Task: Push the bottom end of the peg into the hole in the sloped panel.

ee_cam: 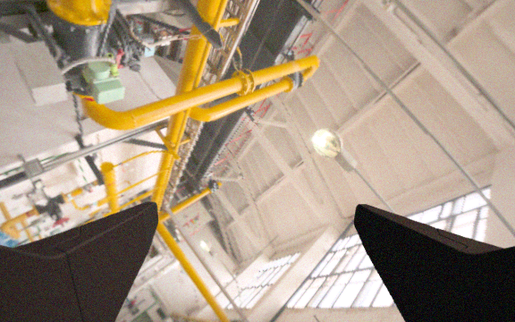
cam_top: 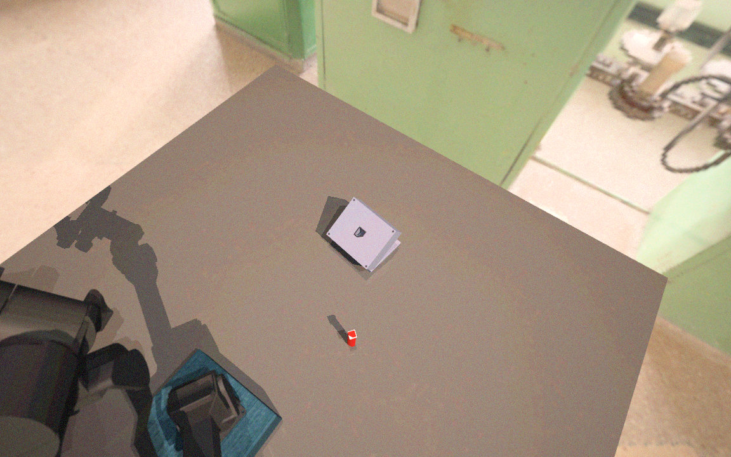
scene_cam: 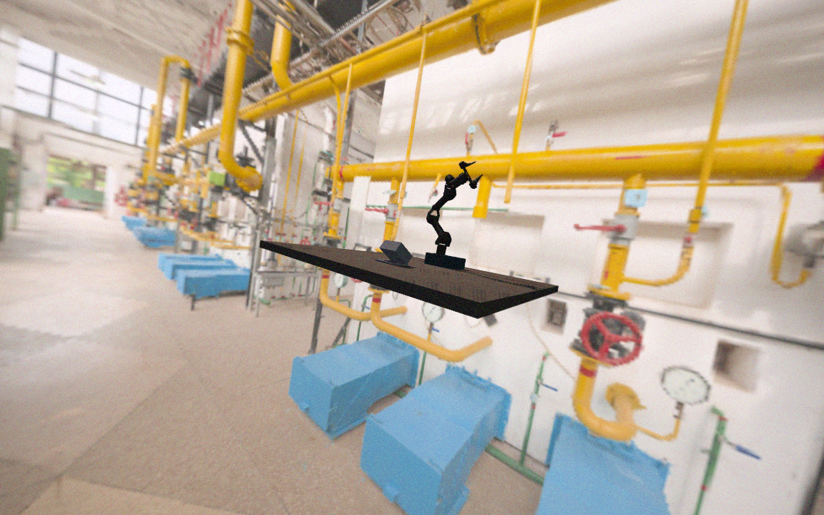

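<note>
Peg [cam_top: 351,337], small and red, is standing upright on the grey tabletop [cam_top: 470,341], casting a short shadow toward the upper left. Beyond it, well apart, the pale sloped panel [cam_top: 376,241] is sitting near the tabletop's middle, its single dark hole [cam_top: 360,231] showing in its face. Robot arm [scene_cam: 438,214] is rearing high above its blue base plate [cam_top: 254,423], which is lying at the near left of the tabletop. Its gripper [ee_cam: 257,224] is pointing up toward the ceiling and yellow pipes, far from the peg, with the jaws standing spread wide and nothing between them.
</note>
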`<state>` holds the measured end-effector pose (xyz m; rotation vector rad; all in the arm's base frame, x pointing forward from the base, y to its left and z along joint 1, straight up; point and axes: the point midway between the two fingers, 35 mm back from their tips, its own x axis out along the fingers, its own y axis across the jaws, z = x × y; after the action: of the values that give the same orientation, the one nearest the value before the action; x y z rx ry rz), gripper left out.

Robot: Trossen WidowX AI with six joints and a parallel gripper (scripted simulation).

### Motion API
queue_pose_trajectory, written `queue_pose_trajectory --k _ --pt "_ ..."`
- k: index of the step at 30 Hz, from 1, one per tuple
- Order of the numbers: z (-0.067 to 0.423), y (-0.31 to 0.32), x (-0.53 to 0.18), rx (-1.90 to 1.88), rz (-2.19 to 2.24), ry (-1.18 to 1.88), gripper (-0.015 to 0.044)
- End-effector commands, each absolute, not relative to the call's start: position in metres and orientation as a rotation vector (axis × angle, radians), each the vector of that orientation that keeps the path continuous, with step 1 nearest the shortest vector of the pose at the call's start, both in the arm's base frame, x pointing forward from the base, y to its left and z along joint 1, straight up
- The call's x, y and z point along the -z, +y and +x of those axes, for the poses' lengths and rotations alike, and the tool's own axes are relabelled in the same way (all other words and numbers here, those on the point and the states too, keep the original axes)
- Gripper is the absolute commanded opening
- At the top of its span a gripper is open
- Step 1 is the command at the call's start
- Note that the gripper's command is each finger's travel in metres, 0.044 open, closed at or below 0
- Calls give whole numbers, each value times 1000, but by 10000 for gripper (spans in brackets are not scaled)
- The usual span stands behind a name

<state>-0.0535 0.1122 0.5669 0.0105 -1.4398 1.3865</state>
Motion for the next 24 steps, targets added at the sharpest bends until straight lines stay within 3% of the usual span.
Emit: queue_pose_trajectory --k 1,24 --pt "-32 137 -561 -1310 -94 -1385 440" --pt "111 218 -497 -990 -647 -1010 440"
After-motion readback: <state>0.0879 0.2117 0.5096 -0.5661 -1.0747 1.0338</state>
